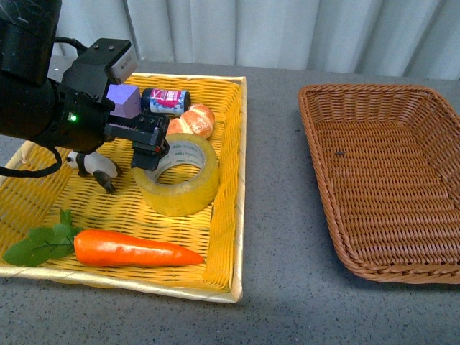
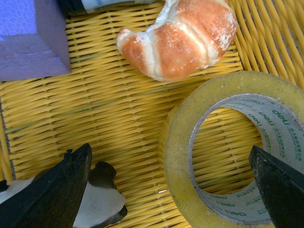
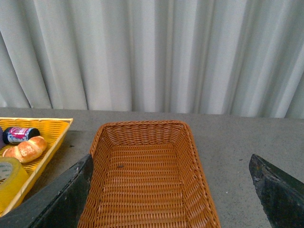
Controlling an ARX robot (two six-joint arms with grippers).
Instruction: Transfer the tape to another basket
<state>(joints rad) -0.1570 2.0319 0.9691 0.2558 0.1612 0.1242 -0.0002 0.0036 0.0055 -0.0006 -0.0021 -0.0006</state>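
Two baskets stand apart on the grey table [image 1: 273,215] in the front view; the tape [image 1: 180,188] lies flat in the yellow tray basket [image 1: 237,180], next to a croissant [image 1: 192,121] and above a carrot [image 1: 133,249]; the left gripper [image 1: 149,154] sits low at the roll's far left rim; the brown wicker basket [image 1: 327,180] to the right holds only a dark speck.

From the left wrist, the jaws are spread wide and hold nothing; one finger is outside the roll over a black-and-white figurine [image 2: 97,204], the other over the printed core, so the tape's wall lies between them; a purple block [image 2: 28,38] is well clear.

From the right wrist, the right gripper [image 3: 171,199] is likewise spread and unloaded, held level back from the wicker basket.

I judge the step to be the grasp; next, settle lower, close on the wall, lift clear of the tray's rim and carry it across.
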